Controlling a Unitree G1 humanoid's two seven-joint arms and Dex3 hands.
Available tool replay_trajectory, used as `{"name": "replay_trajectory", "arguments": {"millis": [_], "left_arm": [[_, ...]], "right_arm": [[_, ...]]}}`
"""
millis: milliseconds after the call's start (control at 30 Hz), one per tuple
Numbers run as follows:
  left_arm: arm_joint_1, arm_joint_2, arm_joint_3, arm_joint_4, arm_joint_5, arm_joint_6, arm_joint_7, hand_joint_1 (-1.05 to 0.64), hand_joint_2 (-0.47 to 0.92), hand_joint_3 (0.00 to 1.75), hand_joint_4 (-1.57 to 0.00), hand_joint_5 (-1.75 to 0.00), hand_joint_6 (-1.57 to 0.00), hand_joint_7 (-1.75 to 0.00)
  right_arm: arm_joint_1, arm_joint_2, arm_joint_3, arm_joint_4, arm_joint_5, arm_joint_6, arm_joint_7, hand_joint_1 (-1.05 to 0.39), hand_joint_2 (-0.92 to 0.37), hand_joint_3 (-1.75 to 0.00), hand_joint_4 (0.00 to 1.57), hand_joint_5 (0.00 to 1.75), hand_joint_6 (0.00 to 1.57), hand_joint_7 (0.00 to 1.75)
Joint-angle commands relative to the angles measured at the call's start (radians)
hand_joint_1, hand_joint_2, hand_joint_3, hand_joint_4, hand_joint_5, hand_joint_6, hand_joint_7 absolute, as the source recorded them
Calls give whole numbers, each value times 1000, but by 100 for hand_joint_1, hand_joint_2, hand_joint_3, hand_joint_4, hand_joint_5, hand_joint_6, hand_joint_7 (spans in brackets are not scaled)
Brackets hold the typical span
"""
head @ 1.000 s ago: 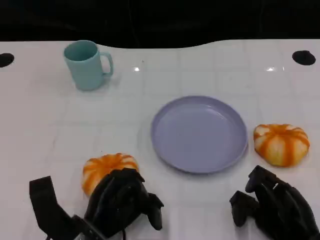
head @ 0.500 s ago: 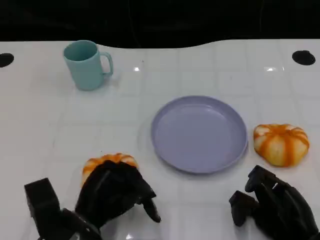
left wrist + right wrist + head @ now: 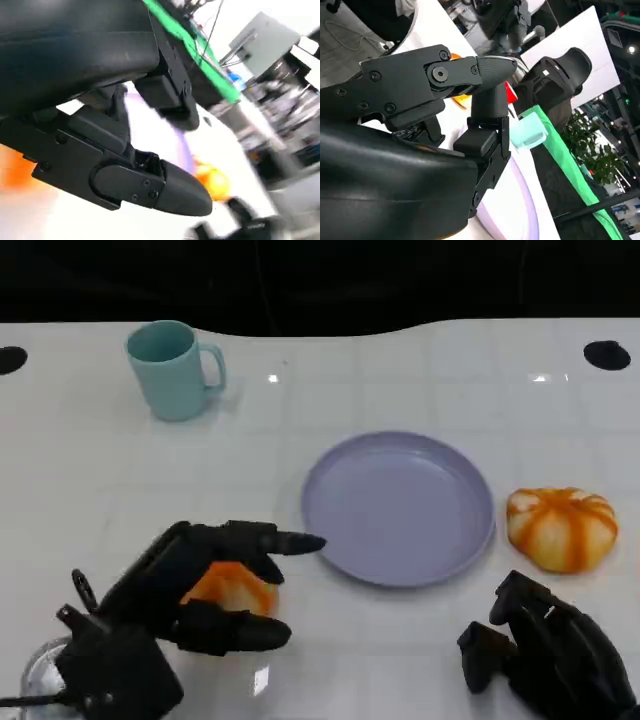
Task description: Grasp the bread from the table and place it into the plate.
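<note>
Two breads sit on the table. Your left hand [image 3: 205, 590] opens above one bread [image 3: 228, 587] just beside the plate [image 3: 398, 508], not yet holding it. Lift too fast and it could slip out. Your right hand [image 3: 545, 655] rests curled, holding nothing.

A glossy white table [image 3: 420, 370] with sharp light glints carries a smooth matt lavender plastic-looking plate [image 3: 398, 508], a smooth teal mug [image 3: 173, 370], and orange-and-cream striped bread [image 3: 561, 528] with a soft, matt crust.
</note>
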Motion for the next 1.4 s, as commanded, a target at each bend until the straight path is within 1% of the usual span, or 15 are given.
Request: {"name": "replay_trajectory", "arguments": {"millis": [33, 67, 167, 233, 300, 400, 500, 600, 667, 733, 800, 867, 1133, 1300, 1400], "left_arm": [[28, 77, -33, -77, 181, 21, 142, -105, 92, 38, 0, -162, -46, 0], [30, 92, -41, -91, 231, 29, 180, -105, 92, 39, 0, -162, -45, 0], [31, 136, -72, -129, 354, 72, 256, -105, 92, 44, 0, -160, -32, 0], [31, 159, -94, -146, 405, 110, 279, -105, 92, 45, 0, -156, -24, 0], [29, 179, -116, -160, 446, 146, 298, -105, 92, 42, 0, -154, -20, 0], [22, 212, -156, -176, 533, 207, 323, -105, 92, 42, 0, -154, -11, 0], [11, 233, -194, -173, 580, 259, 340, -105, 92, 41, 0, -155, -12, -3], [1, 247, -227, -163, 607, 309, 342, -105, 92, 35, 0, -155, -13, -5], [-6, 253, -249, -157, 618, 344, 335, -105, 92, 31, 0, -156, -12, -7], [-16, 256, -273, -145, 637, 383, 330, -105, 92, 28, 0, -158, -3, -43], [-28, 259, -296, -127, 650, 412, 334, -105, 91, 27, 0, -159, -1, -52], [-43, 258, -319, -99, 661, 438, 341, -105, 90, 26, 0, -160, 0, -55], [-125, 252, -402, 51, 671, 493, 391, -105, 90, 22, 0, -165, 0, -60], [-171, 245, -438, 125, 646, 505, 396, -105, 89, 21, 0, -165, 0, -62], [-200, 241, -457, 187, 630, 494, 416, -105, 89, 21, 0, -161, 0, -68]], "right_arm": [[5, -6, -5, -6, 5, -4, 2, -56, -92, -22, 77, 170, 68, 145], [5, -5, -4, -8, 4, -6, 0, -56, -92, -22, 78, 170, 68, 145], [9, -5, -3, -16, 4, -2, -3, -56, -92, -22, 77, 170, 67, 146], [10, -5, -2, -16, 1, -10, -1, -56, -92, -23, 77, 171, 66, 147], [10, -6, -3, -16, 3, -8, 3, -56, -92, -23, 77, 171, 66, 147], [11, -4, -3, -17, 4, -12, 5, -56, -92, -23, 77, 171, 66, 147], [11, -2, -3, -17, 3, -19, 4, -57, -92, -24, 77, 173, 67, 147], [9, -2, -4, -15, 7, -15, 6, -57, -92, -23, 77, 173, 67, 147], [11, -2, -3, -18, 2, -19, 2, -57, -92, -23, 77, 173, 68, 147], [11, -1, -2, -20, 2, -17, 1, -57, -92, -23, 77, 173, 67, 148], [13, -2, -1, -22, 0, -18, -1, -57, -92, -23, 77, 173, 67, 148], [16, -1, 1, -30, -1, -11, -8, -57, -92, -23, 77, 174, 67, 148], [19, -4, 3, -39, -2, -4, -15, -57, -92, -23, 77, 174, 67, 148], [22, -3, 4, -47, -3, -3, -22, -56, -92, -23, 77, 174, 67, 148], [23, -4, 5, -47, -4, -7, -20, -56, -92, -24, 77, 175, 67, 148]]}}
